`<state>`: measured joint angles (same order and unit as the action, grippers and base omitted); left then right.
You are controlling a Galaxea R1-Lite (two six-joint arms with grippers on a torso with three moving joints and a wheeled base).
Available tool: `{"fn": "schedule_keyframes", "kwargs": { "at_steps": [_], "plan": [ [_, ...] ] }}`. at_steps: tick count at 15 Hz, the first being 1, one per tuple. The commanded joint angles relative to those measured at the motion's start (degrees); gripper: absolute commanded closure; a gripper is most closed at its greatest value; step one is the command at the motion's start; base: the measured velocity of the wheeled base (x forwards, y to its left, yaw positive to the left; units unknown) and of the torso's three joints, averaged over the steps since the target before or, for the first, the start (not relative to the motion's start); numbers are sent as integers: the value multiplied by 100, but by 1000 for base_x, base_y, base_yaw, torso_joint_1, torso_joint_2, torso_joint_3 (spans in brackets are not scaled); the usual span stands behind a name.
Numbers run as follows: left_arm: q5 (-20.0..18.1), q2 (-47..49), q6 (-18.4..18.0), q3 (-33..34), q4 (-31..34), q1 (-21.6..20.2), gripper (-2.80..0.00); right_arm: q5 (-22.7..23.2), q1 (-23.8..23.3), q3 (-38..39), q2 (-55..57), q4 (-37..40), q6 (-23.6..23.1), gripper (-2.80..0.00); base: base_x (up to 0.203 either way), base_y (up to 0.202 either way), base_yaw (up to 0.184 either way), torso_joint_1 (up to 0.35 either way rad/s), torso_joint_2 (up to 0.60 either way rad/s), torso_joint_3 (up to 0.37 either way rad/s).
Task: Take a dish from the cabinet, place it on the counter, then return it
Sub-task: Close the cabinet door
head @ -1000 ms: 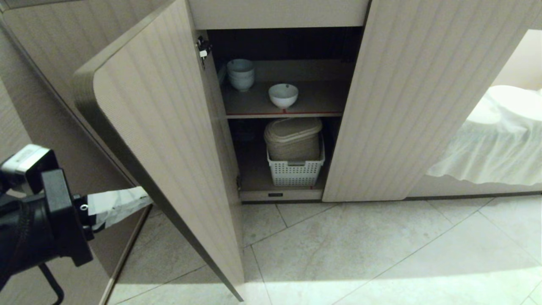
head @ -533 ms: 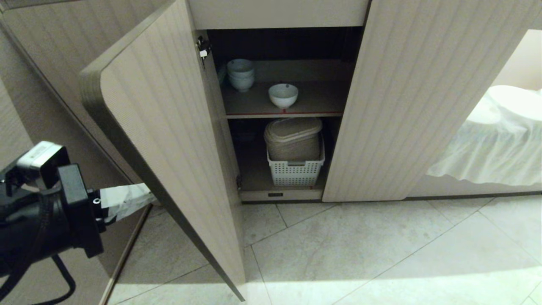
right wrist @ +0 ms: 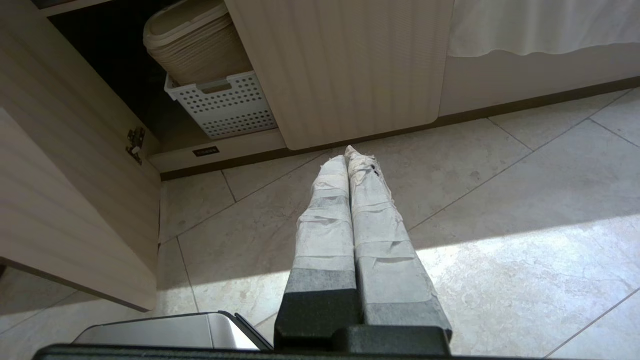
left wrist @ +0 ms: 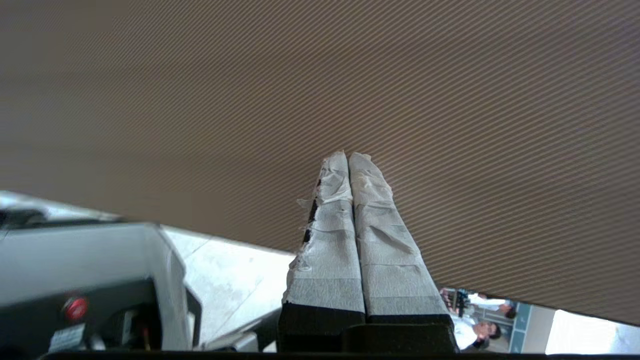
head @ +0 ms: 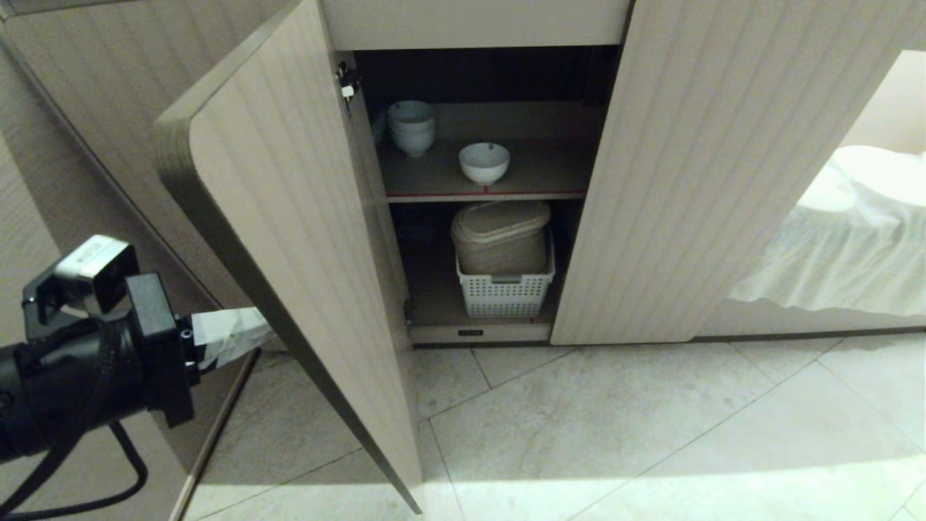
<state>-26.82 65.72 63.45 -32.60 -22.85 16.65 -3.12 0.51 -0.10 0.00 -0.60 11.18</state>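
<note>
The dish (head: 483, 162), a small white bowl, stands alone on the upper shelf (head: 550, 194) of the cabinet (head: 723, 181), near the red-taped front edge. The cabinet's left door (head: 289, 253) stands part open, swung out toward me. My left gripper (head: 262, 333) is shut and empty behind that door, low at the left. In the wrist view the left gripper (left wrist: 348, 155) has its taped tips against the door's ribbed face (left wrist: 450, 125). My right gripper (right wrist: 350, 152) hangs shut and empty over the floor tiles, outside the head view. The counter is out of view.
A stack of pale bowls (head: 411, 126) sits at the shelf's back left. Below, a white perforated basket (head: 505, 293) holds a beige lidded container (head: 500, 235). A white cloth-covered shape (head: 854, 231) lies at the right. People (left wrist: 480, 330) show past the door's edge.
The left door has swung to the right, toward the cabinet opening. My left arm has moved right along with it, its tips staying at the door.
</note>
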Motion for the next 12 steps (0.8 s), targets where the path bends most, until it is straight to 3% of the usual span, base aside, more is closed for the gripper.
{"fn": "schedule_keyframes", "kwargs": {
  "at_steps": [1, 12],
  "plan": [
    [-16, 157, 44, 18, -188, 48, 0, 4, 2, 1, 0, -2, 7, 0, 0, 0, 0, 0, 0, 0],
    [-8, 591, 27, -282, -246, 128, 0, 4, 2, 1, 0, -2, 7, 0, 0, 0, 0, 0, 0, 0]
  ]
}}
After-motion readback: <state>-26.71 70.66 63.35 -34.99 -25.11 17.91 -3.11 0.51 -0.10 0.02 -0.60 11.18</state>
